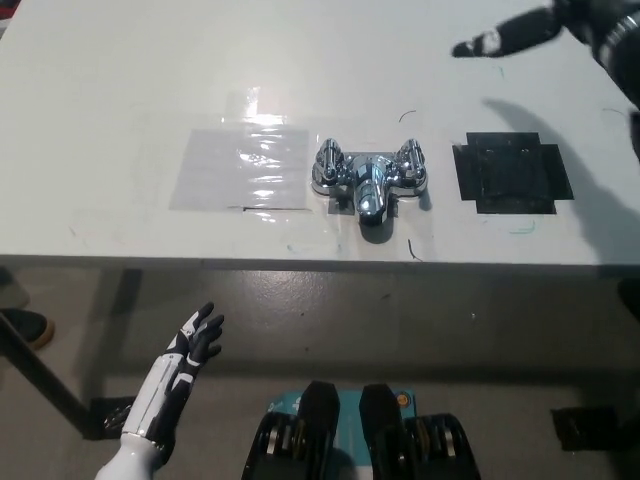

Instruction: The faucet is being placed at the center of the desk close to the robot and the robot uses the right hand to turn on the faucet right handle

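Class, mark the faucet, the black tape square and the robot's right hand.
faucet [368, 187]: head view, on its spout.
black tape square [512, 172]: head view, its centre.
right hand [515, 33]: head view, mid-hand.

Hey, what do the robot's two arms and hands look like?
The left hand is white with black fingers and dark markings, on a smooth white forearm. The right hand and its arm are black, with a pale patch near the fingertips.

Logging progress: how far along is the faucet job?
Done: the faucet sits at the near middle of the desk. In hand: the right hand hovers open above the far right, away from the right handle. To do: reach, grip and turn it. The left hand rests open below the desk edge.
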